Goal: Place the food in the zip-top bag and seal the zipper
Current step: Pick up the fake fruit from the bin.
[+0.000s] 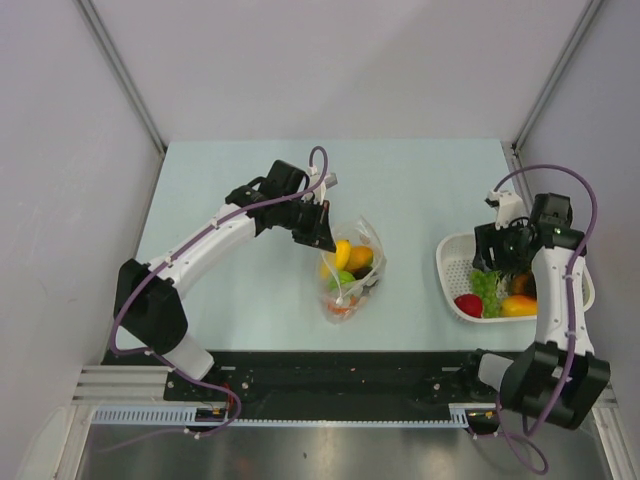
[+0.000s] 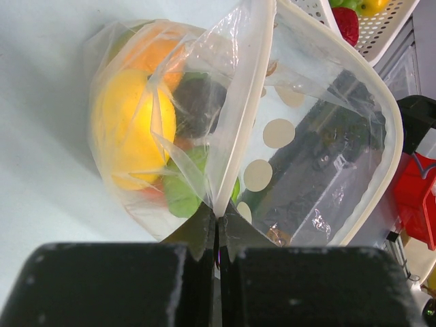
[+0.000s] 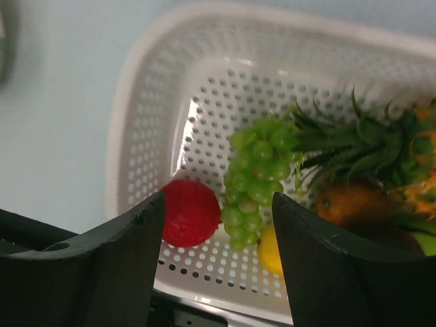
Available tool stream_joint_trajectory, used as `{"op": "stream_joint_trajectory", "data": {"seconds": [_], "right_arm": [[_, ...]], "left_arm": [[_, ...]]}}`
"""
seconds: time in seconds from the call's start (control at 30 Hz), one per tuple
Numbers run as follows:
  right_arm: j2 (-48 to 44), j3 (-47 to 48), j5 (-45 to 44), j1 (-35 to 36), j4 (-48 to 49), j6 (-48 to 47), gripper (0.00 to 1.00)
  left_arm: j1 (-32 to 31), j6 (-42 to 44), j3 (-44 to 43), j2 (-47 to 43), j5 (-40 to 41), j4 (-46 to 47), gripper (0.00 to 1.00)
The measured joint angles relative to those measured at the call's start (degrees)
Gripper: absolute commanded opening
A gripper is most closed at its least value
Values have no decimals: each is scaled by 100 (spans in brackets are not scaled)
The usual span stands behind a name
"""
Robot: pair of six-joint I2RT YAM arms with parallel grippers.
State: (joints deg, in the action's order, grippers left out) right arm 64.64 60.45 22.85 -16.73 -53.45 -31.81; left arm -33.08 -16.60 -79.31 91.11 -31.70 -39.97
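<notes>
The clear zip-top bag [image 1: 352,268] lies mid-table with food inside: a yellow mango [image 2: 129,129], an orange piece [image 2: 153,54], green [image 2: 180,194] and dark pieces. My left gripper [image 1: 318,226] is shut on the bag's whitish zipper strip [image 2: 238,116] at the top edge, the mouth gaping to the right of it. My right gripper [image 3: 218,225] is open above the white basket [image 3: 157,95], over green grapes [image 3: 255,174] and a red fruit [image 3: 189,212]. A yellow piece [image 3: 271,251] and a pineapple [image 3: 354,177] also lie in the basket.
The white slotted basket [image 1: 452,262] sits at the table's right side, near the right arm. Grey walls enclose the table on three sides. The black rail [image 1: 340,372] runs along the near edge.
</notes>
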Motion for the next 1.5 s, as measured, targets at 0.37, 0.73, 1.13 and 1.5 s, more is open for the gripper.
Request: {"op": "stream_joint_trajectory", "data": {"seconds": [0.37, 0.73, 1.13, 1.5], "right_arm": [[1556, -308, -1012, -245, 177, 337, 74], [2430, -848, -1502, -17, 1132, 463, 26], [1657, -17, -1158, 7, 555, 549, 0], [680, 2144, 752, 1078, 826, 1239, 0]], "left_arm": [[0, -2, 0, -2, 0, 35, 0], [0, 0, 0, 0, 2, 37, 0], [0, 4, 0, 0, 2, 37, 0], [2, 7, 0, 0, 4, 37, 0]]}}
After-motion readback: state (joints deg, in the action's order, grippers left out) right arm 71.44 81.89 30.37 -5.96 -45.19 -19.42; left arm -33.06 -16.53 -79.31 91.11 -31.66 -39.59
